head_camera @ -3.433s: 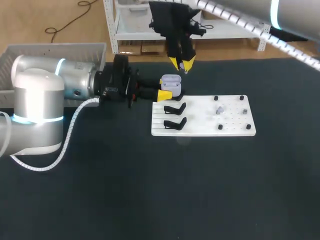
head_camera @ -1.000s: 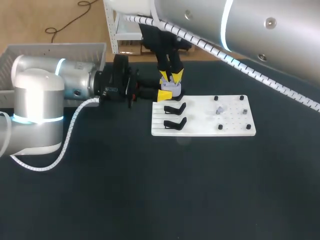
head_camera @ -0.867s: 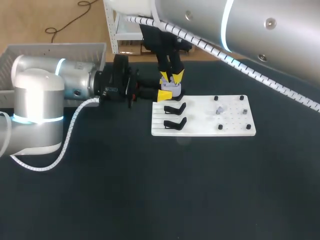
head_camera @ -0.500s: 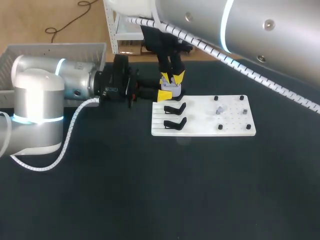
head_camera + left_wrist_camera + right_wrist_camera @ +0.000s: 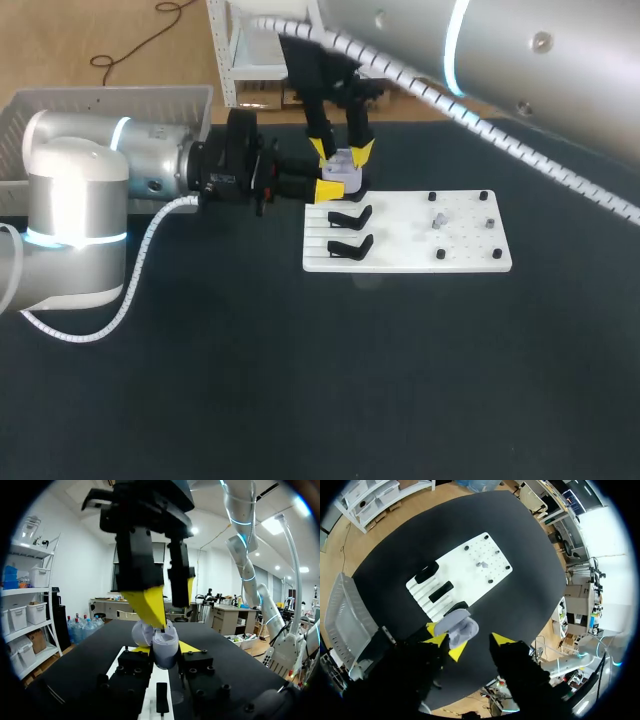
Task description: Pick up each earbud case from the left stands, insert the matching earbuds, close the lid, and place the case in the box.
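Spreading wide & empty now, R gripper frees earbud case clamped by L gripper; insert prob. done.

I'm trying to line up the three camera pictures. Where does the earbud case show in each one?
Head view: the earbud case sits at the white board's far left corner.
Left wrist view: earbud case between the left gripper's fingers, by the white board.
Right wrist view: earbud case beside one finger of the right gripper, at the white board's end.
Shared landmark: the white board.

2 silver arms, cyan rings, ribbed white cables
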Tool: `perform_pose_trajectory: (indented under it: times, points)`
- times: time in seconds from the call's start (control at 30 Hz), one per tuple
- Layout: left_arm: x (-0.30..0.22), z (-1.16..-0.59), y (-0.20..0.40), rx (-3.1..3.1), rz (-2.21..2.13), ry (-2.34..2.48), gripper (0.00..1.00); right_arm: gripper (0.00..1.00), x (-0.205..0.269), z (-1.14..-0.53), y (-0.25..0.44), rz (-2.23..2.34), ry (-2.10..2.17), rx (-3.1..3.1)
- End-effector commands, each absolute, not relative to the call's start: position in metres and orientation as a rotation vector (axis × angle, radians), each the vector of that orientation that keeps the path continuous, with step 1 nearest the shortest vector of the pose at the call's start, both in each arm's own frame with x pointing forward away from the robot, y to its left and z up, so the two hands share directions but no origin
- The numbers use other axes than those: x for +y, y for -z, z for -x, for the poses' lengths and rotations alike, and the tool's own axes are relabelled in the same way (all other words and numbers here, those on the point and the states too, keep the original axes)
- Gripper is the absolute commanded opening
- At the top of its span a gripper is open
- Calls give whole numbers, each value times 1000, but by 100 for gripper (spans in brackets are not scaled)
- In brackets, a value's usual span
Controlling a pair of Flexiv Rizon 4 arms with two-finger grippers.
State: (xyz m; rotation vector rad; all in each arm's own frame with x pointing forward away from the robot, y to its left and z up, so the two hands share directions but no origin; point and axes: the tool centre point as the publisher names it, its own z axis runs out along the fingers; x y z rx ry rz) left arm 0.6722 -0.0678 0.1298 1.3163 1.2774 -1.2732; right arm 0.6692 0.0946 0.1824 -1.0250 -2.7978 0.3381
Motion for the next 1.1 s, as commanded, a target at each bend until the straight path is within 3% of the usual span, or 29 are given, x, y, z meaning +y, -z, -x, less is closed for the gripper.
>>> perform_pose_trajectory:
  times: [0.03, 0.37, 0.77, 1.1]
  points:
    - [-68, -672, -129, 1276, -1316, 1273, 0, 100, 72, -640, -220, 1075, -121, -2813]
    - [-68, -672, -129, 1276, -1316, 1273, 0, 100, 30, -627, -262, 832, 482, -2831]
    - [-68, -672, -129, 1276, -1316, 1273, 0, 100, -28, -637, -251, 848, 473, -2853]
    - [-68, -672, -129, 1276, -1316, 1273, 0, 100, -28, -637, -251, 848, 473, -2853]
